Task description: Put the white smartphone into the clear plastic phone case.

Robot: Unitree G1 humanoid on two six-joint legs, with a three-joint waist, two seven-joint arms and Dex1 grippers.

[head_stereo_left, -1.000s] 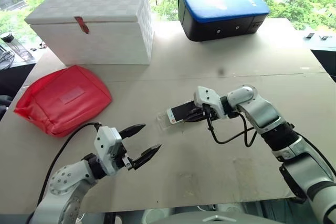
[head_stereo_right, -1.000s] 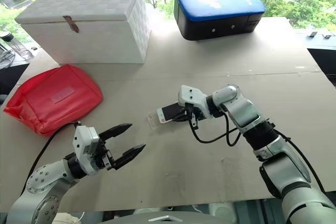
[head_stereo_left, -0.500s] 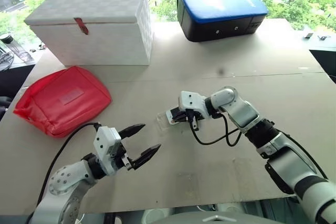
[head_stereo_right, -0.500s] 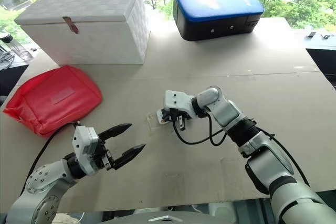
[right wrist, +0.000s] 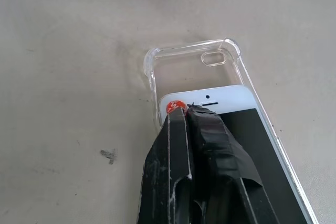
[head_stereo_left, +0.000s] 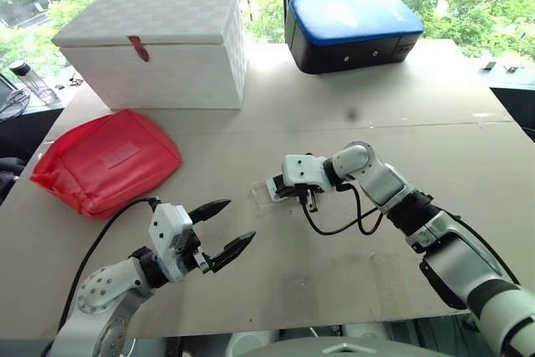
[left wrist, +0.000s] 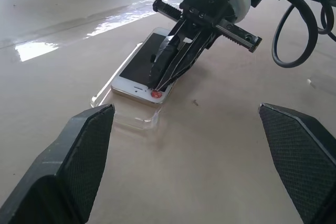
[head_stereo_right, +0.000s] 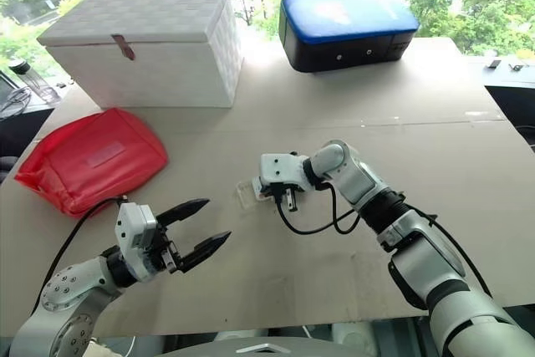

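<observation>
The white smartphone (right wrist: pixel 223 97) lies screen up on the table, its white end partway inside the clear plastic phone case (right wrist: pixel 191 59), whose camera-hole end sticks out beyond it. My right gripper (right wrist: pixel 186 109) is shut, with both fingertips pressed together on top of the phone near that white end. From the left wrist view the phone (left wrist: pixel 137 69) and the case (left wrist: pixel 131 120) sit ahead, with the right gripper (left wrist: pixel 157 92) bearing down on the phone. My left gripper (head_stereo_left: pixel 240 221) stands open near the table's front edge, apart from both and holding nothing.
A white woven box (head_stereo_left: pixel 150 48) stands at the back left, with a red fabric pouch (head_stereo_left: pixel 109 160) in front of it. A blue-topped black box (head_stereo_left: pixel 351 31) sits at the back centre. The right gripper's black cable (head_stereo_left: pixel 334 223) loops onto the table.
My right gripper has moved left and down with its wrist rolling, and the phone has stayed about where it was. The left arm has kept still. The camera has tilted slightly.
</observation>
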